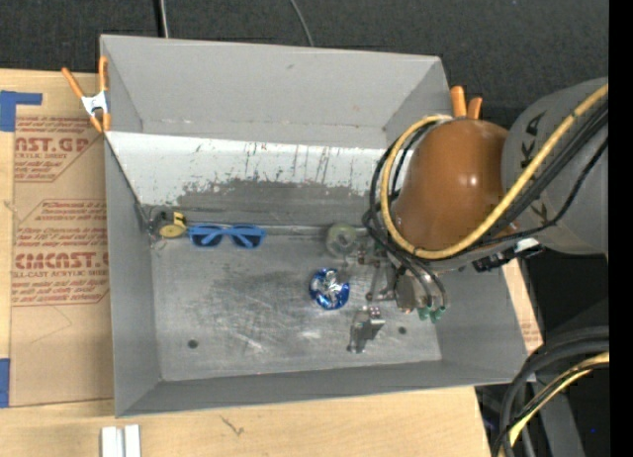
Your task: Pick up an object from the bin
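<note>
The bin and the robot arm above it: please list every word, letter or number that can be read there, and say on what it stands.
"K": a large black letter on the arm's grey casing; the letters after it are crossed by a cable and unreadable.
Blue-and-white round thing: any print is too small to read.
Blue sunglasses and bin wall: no text.

The bin (267, 99) was grey with dark scratches. The glasses (227, 236) were all blue, the small ball (329, 290) blue and white, the wrist cover (450, 183) orange-brown.
</note>
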You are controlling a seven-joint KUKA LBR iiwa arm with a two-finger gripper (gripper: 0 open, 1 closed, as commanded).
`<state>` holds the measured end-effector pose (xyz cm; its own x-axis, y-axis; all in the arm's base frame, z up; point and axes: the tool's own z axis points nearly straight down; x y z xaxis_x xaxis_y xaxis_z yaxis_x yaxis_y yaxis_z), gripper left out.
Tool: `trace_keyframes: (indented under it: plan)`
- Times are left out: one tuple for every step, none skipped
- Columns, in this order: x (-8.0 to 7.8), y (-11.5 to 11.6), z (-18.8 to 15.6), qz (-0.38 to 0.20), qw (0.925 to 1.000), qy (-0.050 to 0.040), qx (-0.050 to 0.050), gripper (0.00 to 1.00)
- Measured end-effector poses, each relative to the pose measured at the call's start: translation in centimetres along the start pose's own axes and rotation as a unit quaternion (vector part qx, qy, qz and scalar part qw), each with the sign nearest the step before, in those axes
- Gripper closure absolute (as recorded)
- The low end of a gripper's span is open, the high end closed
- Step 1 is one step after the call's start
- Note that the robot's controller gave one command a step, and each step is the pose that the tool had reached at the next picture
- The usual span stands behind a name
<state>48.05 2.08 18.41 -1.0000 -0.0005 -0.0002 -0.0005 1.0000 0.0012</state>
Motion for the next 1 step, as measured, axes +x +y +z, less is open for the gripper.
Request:
trace_keyframes:
  plan:
    - [-5.64,0.77,10.65,-0.058,0.9983,-0.0012,0.000,0.00]
